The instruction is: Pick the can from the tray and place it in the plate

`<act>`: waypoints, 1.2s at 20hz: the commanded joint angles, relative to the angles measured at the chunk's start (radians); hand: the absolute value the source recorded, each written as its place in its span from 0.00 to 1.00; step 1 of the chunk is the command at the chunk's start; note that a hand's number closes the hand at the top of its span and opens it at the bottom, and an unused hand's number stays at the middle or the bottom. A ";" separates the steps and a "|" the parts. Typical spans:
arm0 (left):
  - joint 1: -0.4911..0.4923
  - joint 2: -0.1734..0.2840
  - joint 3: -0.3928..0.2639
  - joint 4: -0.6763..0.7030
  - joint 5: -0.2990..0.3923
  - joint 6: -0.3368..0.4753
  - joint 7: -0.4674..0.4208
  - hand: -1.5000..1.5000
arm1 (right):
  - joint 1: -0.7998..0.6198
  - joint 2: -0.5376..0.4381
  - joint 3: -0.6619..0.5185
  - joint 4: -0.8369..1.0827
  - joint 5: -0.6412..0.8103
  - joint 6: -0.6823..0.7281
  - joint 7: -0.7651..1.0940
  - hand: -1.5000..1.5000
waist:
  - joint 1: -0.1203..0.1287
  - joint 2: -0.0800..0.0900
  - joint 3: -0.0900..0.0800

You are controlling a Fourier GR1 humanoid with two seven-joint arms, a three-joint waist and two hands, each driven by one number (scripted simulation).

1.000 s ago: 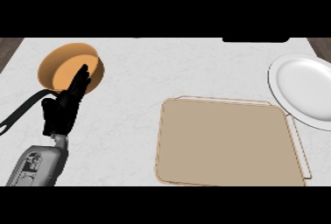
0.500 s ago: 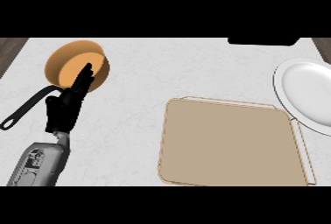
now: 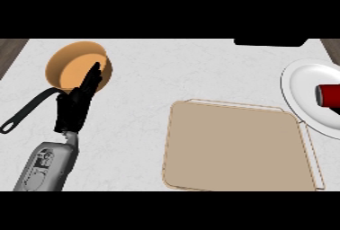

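Note:
My right hand holds a red can [image 3: 328, 95] on its side over the white plate [image 3: 302, 90] at the right edge, partly cut off by the view's border. The beige tray [image 3: 235, 146] sits at centre right with nothing on it. My left hand [image 3: 78, 103] rests at the left with its fingers straight and pointing up, overlapping the orange pan. It holds nothing. Only a bit of my right hand shows, under the can.
An orange frying pan [image 3: 72, 67] with a black handle [image 3: 26, 114] lies at the upper left, behind my left hand. A dark object [image 3: 269, 42] sits at the counter's far edge, upper right. Bare white counter lies between pan and tray.
The red can has come into sight over the plate. My left hand keeps the same pose.

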 commanded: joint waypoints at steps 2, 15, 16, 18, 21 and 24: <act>0.002 0.034 0.036 -0.010 0.021 -0.032 0.003 0.50 | -0.075 0.071 0.028 0.133 0.047 0.019 0.074 0.00 | 0.005 0.000 0.000; 0.027 0.003 0.027 0.003 -0.004 -0.014 -0.031 0.50 | -0.116 0.108 -0.182 0.261 -0.163 0.184 -0.043 0.00 | -0.004 0.002 0.001; 0.014 0.000 0.026 -0.019 -0.004 -0.008 -0.005 0.50 | -0.129 0.049 -0.212 0.264 -0.193 0.244 -0.044 0.00 | -0.009 -0.001 0.002; 0.042 -0.010 0.024 -0.034 0.007 -0.013 -0.010 0.50 | -0.114 0.015 -0.262 0.291 -0.240 0.263 -0.024 0.00 | -0.003 0.002 0.002; 0.043 0.000 0.022 -0.029 0.003 -0.026 -0.013 0.50 | -0.104 -0.086 -0.313 0.314 -0.290 0.337 0.013 0.00 | -0.006 0.003 0.003; 0.021 0.027 0.045 -0.026 0.017 -0.046 0.005 0.50 | -0.098 -0.159 -0.353 0.323 -0.331 0.370 0.066 0.00 | -0.005 0.005 0.004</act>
